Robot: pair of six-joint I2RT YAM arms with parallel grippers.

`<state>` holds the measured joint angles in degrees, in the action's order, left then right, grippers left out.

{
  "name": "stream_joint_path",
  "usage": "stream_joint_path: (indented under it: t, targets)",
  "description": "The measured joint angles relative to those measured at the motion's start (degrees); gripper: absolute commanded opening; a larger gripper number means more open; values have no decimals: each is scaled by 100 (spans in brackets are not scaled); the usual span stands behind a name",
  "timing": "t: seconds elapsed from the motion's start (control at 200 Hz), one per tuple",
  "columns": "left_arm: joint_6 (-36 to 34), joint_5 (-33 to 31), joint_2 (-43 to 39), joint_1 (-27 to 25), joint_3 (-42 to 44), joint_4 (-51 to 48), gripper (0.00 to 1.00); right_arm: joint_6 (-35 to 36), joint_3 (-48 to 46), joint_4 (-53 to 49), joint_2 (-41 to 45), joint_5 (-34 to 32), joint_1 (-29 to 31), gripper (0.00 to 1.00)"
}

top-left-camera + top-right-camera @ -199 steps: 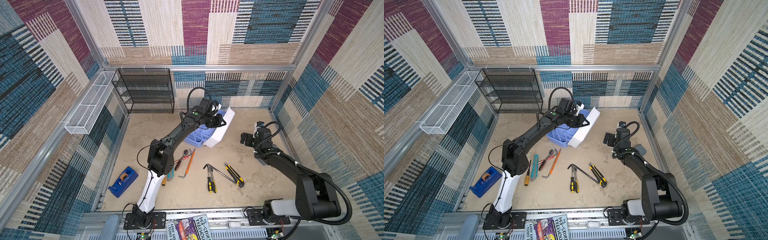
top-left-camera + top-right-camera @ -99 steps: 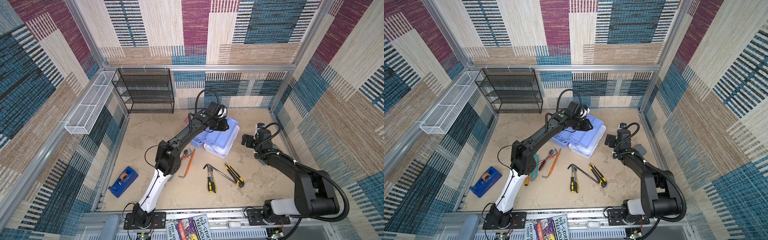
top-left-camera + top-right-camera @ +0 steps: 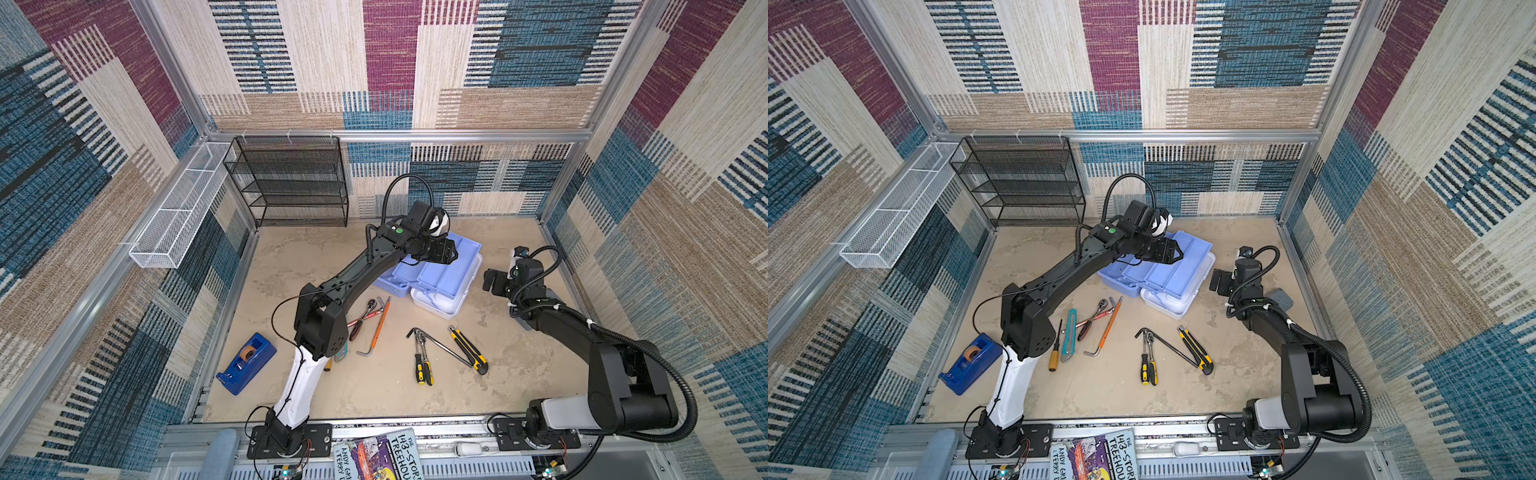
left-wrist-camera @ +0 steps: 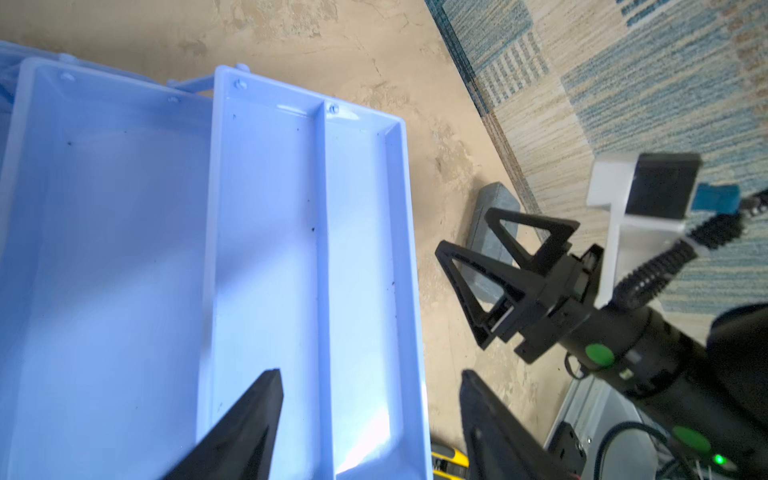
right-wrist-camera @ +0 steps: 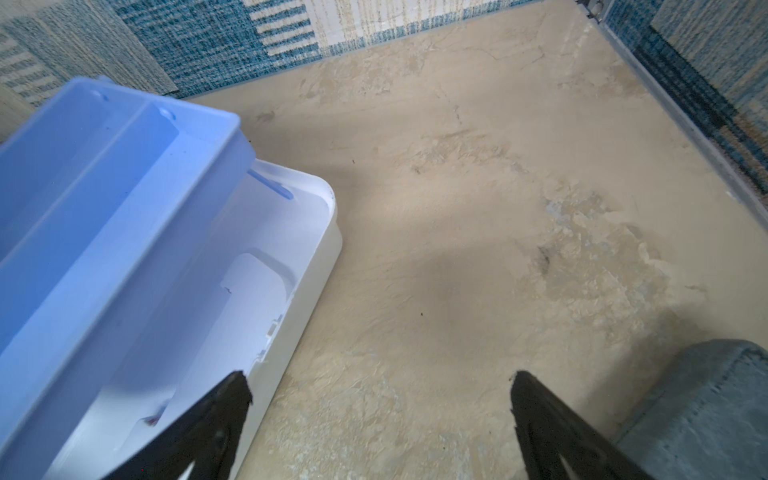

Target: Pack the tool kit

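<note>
Facing one toolbox (image 3: 453,280), two spread claws (image 3: 454,254) (image 3: 490,283)

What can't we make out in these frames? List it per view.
- Light-blue plastic toolbox base: the left arm covers much of it in both top views; inside mostly unseen.
- White rounded lid: outer face down; the light-blue divided tray overhangs its inside in the right wrist view.
- Grey rounded block: cut off by the right wrist frame corner; identity unclear.
- Colourful book: cut by the bottom edge in both top views.
</note>
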<state>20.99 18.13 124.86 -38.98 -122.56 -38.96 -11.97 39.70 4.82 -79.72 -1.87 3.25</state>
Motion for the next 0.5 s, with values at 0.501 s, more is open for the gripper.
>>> stream_joint_path:
  t: [0.501]
  targets:
    - [31, 240, -520, 470, 1895, 831, 70, -225, 514, -26, -507, 1412, 0, 88]
